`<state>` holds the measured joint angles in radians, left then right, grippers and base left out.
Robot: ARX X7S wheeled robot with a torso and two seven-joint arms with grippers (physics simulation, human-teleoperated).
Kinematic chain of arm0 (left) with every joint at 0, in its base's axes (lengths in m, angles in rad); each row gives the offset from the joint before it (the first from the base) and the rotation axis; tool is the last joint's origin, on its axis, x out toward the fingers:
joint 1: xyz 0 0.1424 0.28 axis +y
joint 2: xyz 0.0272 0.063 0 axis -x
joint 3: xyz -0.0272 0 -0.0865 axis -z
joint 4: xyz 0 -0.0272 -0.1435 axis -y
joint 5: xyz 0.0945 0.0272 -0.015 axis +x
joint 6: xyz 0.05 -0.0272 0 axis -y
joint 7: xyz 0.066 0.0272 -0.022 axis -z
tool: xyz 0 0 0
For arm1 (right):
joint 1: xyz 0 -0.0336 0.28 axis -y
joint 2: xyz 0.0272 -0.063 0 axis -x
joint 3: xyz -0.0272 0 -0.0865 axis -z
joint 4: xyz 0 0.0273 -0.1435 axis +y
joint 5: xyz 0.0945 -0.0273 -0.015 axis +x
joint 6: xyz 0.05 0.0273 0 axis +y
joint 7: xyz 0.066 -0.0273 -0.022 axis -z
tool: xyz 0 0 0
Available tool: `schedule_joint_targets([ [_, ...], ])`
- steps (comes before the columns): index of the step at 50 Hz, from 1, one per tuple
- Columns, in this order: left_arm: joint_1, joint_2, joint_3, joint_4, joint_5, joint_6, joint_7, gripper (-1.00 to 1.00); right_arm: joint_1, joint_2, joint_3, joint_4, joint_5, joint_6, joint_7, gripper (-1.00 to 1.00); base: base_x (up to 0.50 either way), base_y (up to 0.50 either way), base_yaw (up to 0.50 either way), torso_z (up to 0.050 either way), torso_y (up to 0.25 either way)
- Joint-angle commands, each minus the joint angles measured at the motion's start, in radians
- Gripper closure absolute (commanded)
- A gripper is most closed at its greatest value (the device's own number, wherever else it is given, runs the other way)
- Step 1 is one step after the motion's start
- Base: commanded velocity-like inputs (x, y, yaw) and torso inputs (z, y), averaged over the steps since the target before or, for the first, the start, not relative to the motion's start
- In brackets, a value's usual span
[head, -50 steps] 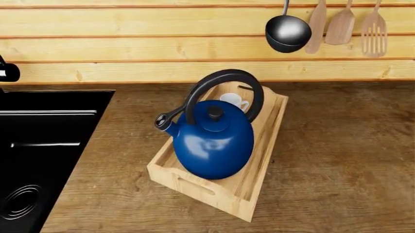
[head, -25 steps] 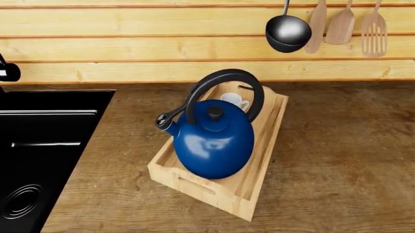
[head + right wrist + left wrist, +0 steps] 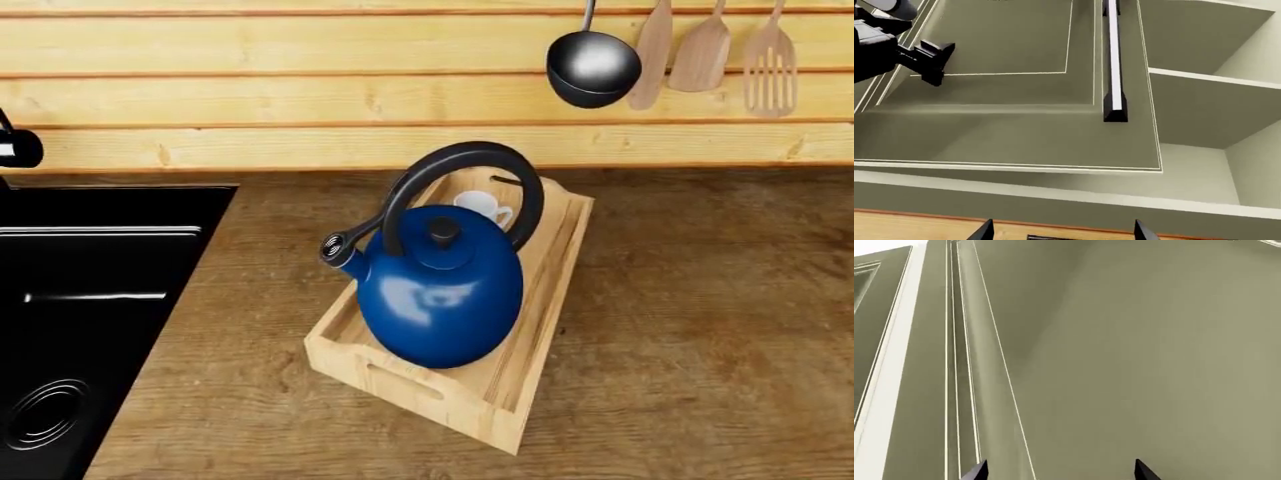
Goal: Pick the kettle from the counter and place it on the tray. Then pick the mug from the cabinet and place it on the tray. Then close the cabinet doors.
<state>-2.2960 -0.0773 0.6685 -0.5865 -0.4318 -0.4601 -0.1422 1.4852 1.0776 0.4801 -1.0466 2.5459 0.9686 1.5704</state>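
The blue kettle [image 3: 441,295] stands on the pale wooden tray [image 3: 400,378], which lies on the brown counter [image 3: 694,300]. Behind the kettle's black handle, the white mug [image 3: 483,208] sits at the tray's far end. Neither gripper appears in the head view. My left gripper [image 3: 1061,472] is open, close against a plain olive cabinet panel [image 3: 1121,365]. My right gripper [image 3: 1063,232] is open and empty, below an olive cabinet door [image 3: 1021,125] with a black bar handle [image 3: 1114,75]. Open shelves [image 3: 1207,110] show beside that door.
A black sink [image 3: 80,300] is set into the counter at the left. A ladle [image 3: 591,68] and wooden spatulas [image 3: 701,55] hang on the plank wall behind. My left arm's black gripper body [image 3: 894,50] shows against the door in the right wrist view.
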Motion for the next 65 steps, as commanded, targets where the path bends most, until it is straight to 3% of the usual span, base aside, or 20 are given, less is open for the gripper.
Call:
schedule_joint_targets([
  [1, 0.131, 0.031, 0.22, -0.152, -0.144, -0.375, 0.079, -1.0, -0.019, -0.012, 0.022, 0.0, 0.004, 0.013, 0.0, -1.0, 0.0, 0.0, 0.0, 0.0, 0.0],
  [31, 0.176, 0.061, 0.325, -0.263, -0.111, -0.283, 0.074, -1.0, -0.102, -0.073, 0.087, 0.0, -0.001, 0.077, 0.0, -1.0, 0.0, 0.0, 0.0, 0.0, 0.0],
  [34, 0.138, 0.041, 0.268, -0.204, -0.15, -0.268, 0.062, -1.0, -0.104, -0.077, 0.088, 0.0, -0.002, 0.079, 0.0, -1.0, 0.0, 0.0, 0.0, 0.0, 0.0],
  [40, -0.019, -0.002, -0.011, -0.085, -0.321, -0.288, -0.046, -1.0, -0.124, -0.109, 0.106, 0.0, -0.017, 0.095, 0.0, -1.0, 0.0, 0.0, 0.0, 0.0, 0.0],
  [44, -0.03, -0.077, -0.105, 0.081, -0.382, -0.318, -0.115, -1.0, -0.13, -0.121, 0.125, 0.0, -0.014, 0.095, 0.0, -1.0, 0.0, 0.0, 0.0, 0.0, 0.0],
  [50, 0.13, -0.235, -0.285, 0.547, -0.627, -0.516, -0.35, -1.0, -0.173, -0.139, 0.162, 0.0, -0.01, 0.115, 0.0, -1.0, 0.0, 0.0, 0.0, 0.0, 0.0],
  [56, 0.306, -0.334, -0.495, 0.901, -0.951, -0.625, -0.62, -1.0, -0.152, -0.14, 0.13, 0.0, -0.025, 0.107, 0.0, -1.0, 0.0, 0.0, 0.0, 0.0, 0.0],
  [65, 0.587, -0.47, -0.721, 1.257, -1.272, -0.573, -0.841, -1.0, -0.144, -0.169, 0.089, 0.0, -0.064, 0.132, 0.0, -1.0, 0.0, 0.0, 0.0, 0.0, 0.0],
])
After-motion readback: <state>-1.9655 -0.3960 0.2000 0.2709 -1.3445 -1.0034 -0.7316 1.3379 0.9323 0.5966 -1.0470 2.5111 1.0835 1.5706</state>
